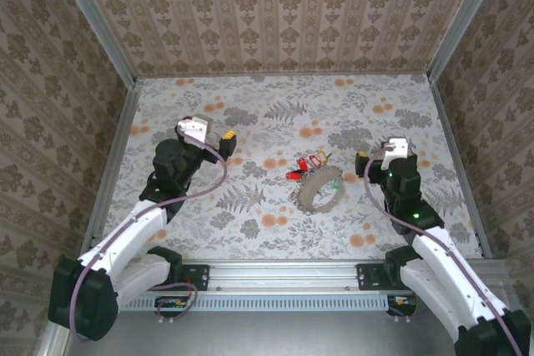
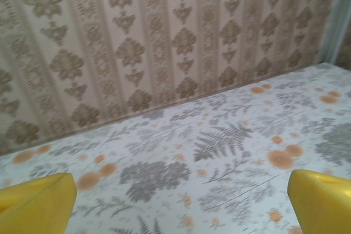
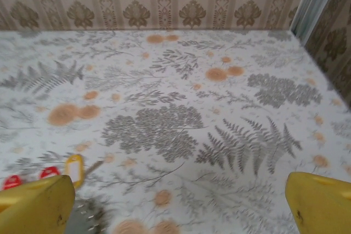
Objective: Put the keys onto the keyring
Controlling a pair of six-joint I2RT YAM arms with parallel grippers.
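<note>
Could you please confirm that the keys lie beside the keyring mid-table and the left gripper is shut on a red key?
Not quite: the left gripper is open and empty, as the left wrist view shows. The keys do lie beside the keyring mid-table.

Arms (image 1: 138, 231) white below, black above; light purple cables (image 1: 220, 174); yellow fingers (image 2: 38, 201).
</note>
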